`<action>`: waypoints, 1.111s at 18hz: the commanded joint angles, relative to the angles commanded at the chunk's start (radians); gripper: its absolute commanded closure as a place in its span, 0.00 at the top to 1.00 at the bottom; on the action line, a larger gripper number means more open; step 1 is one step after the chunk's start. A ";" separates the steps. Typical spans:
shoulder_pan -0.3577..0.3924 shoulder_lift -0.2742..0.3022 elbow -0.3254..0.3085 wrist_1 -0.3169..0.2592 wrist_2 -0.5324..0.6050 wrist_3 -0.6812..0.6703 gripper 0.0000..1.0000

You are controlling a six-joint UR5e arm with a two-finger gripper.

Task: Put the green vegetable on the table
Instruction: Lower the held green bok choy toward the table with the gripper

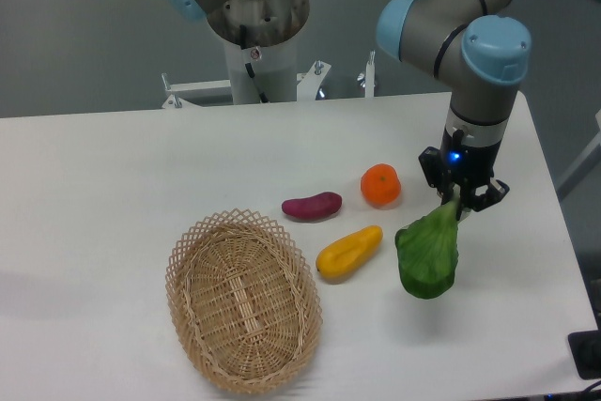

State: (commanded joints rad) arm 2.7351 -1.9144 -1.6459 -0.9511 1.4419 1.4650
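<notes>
The green vegetable is a leafy toy with a dark green leaf and a pale stem. It hangs leaf down at the right of the white table. My gripper is shut on its pale stem end, directly above the leaf. The leaf's lower edge is at or just above the tabletop; I cannot tell if it touches.
An orange lies left of the gripper. A purple oblong vegetable and a yellow curved vegetable lie left of the green leaf. An oval wicker basket sits at the front left. The table's right edge is near the gripper.
</notes>
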 joint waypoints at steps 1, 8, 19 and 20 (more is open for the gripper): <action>-0.002 0.000 -0.006 0.003 0.000 0.002 0.17; -0.003 -0.006 -0.012 0.005 0.000 0.002 0.17; -0.023 -0.051 -0.098 0.156 0.029 0.023 0.17; -0.034 -0.058 -0.097 0.163 0.041 0.025 0.17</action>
State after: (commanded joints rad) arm 2.7014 -1.9726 -1.7426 -0.7885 1.4832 1.4895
